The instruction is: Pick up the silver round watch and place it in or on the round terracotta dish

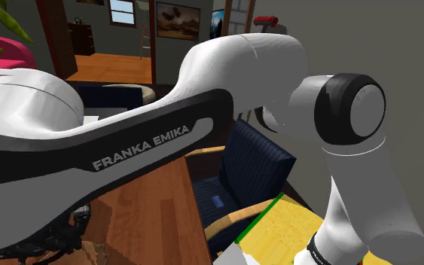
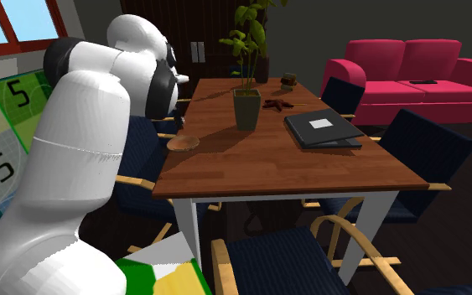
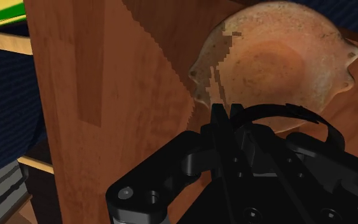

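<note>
Hovering by the round dish (image 3: pixel 279 57), the gripper (image 3: pixel 225 137) apparently clasps the watch (image 3: pixel 279 109).

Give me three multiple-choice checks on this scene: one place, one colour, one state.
1. Where is the terracotta dish?
A on the wooden table, at the edge nearest the arm
B on a chair
C on the floor

2. The sofa is:
A grey
B pink
C green

3. The dark flat case is:
A propped open
B standing on end
C lying shut and flat

Answers:
1 A: the second exterior view shows it on the tabletop beside the arm.
2 B: its cushions are bright pink.
3 C: its lid lies level on the table.
</note>
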`<state>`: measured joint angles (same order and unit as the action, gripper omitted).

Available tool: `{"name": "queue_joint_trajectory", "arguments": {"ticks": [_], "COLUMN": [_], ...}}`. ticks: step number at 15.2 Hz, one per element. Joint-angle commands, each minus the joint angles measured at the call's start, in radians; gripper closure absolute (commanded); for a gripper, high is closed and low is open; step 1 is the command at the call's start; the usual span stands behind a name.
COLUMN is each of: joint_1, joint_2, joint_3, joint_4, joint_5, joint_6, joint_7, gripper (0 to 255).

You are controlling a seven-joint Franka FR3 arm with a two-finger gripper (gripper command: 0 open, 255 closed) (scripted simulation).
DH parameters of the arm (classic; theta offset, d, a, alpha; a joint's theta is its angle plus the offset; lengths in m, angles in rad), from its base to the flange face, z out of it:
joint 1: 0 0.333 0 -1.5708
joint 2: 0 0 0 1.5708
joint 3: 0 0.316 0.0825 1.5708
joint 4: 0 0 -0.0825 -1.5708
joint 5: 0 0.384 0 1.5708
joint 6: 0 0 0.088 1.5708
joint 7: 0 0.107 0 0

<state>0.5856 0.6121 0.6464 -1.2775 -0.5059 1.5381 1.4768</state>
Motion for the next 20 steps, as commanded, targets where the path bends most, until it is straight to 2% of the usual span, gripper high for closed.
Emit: {"name": "queue_joint_trajectory", "arguments": {"ticks": [1, 10, 18, 19, 20], "joint_1": [-0.004, -0.017, -0.017, -0.017, -0.017], "joint_2": [0.004, 0.031, 0.031, 0.031, 0.031], "joint_3": [-0.001, -0.011, -0.011, -0.011, -0.011], "joint_4": [-0.023, -0.11, -0.11, -0.11, -0.11], "joint_5": [-0.002, -0.021, -0.021, -0.021, -0.021], "joint_6": [0.024, 0.127, 0.127, 0.127, 0.127], "joint_7": [0.007, 0.037, 0.037, 0.037, 0.037], "gripper": [255, 255, 255, 0, 0]}}
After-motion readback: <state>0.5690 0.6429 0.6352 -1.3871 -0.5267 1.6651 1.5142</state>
